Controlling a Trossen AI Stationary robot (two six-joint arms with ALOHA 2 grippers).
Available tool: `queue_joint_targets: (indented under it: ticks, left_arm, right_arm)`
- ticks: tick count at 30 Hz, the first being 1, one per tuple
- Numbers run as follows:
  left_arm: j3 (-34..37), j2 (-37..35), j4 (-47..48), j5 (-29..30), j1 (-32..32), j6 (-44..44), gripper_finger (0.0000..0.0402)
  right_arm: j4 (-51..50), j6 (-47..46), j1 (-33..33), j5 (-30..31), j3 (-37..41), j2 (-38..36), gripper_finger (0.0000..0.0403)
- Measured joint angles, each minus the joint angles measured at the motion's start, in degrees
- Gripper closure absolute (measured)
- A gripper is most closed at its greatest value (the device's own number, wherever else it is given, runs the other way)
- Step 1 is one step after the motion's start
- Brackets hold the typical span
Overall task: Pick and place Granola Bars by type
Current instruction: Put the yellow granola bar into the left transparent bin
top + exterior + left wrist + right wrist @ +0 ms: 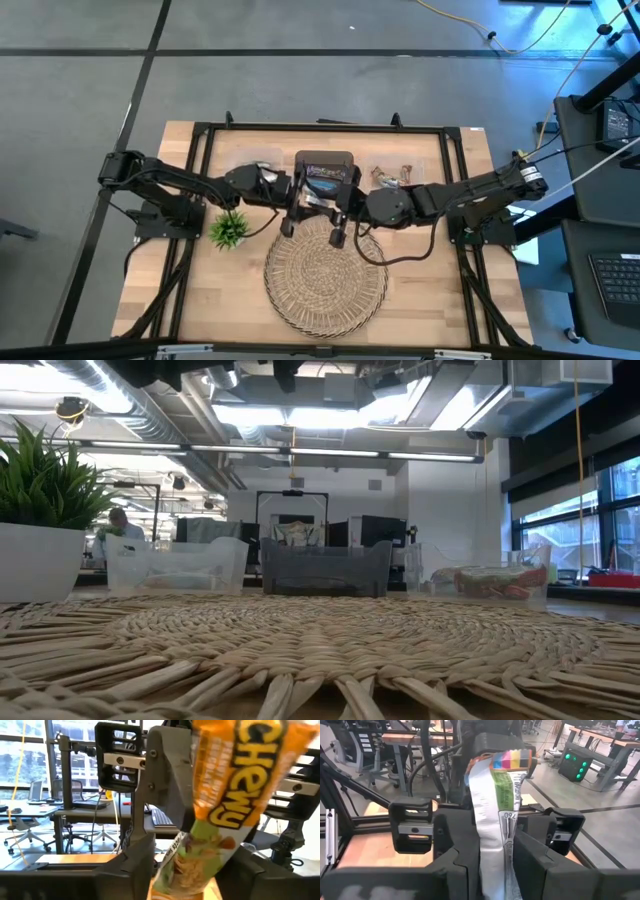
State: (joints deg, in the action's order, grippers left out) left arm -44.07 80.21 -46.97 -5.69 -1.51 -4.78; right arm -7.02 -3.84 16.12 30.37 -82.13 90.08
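One granola bar [220,805], with an orange and green wrapper printed "Chewy", is held in the air between both grippers, above the far edge of the round wicker tray [325,275]. Its back [495,820] is silvery-white with a green strip and colour blocks. My left gripper [192,885] and my right gripper [495,870] face each other, the right shut on the bar, the left still closing on it. In the high view the arms meet just near of the middle bin, left gripper [290,212] and right gripper [340,222]; the bar itself barely shows there. My left gripper is closing on the bar's lower green end [187,865] between its two fingers [135,870]. The bar rises away from the fingers, tilted, lifted clear of the table. My right gripper pinches the bar's silvery end with the back seam [495,855] between its two fingers [535,865], coming level from the table's right. The bar runs on lengthwise toward the other gripper, clear of the table.
Three bins stand in a row at the far side: a clear left one [250,172] [175,565], a dark middle one [325,170] [325,568] with blue wrappers, a clear right one [395,178] [495,580] with brown bars. A small green plant [230,230] [40,510] stands left of the tray.
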Motion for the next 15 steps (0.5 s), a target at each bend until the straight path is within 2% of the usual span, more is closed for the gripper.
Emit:
queue_joint_targets:
  ticks: [8, 15]
  left_arm:
    - [0.0, 0.0, 0.0, 0.0, 0.2, 0.0, 0.0301]
    - [0.0, -1.9, 1.9, 0.0, 0.2, 0.6, 0.0315]
  right_arm:
    - [-0.1, 1.1, 0.0, 0.2, 0.0, -0.1, 0.0298]
    - [-0.8, 1.3, 0.0, 0.1, 0.0, -0.2, 0.0296]
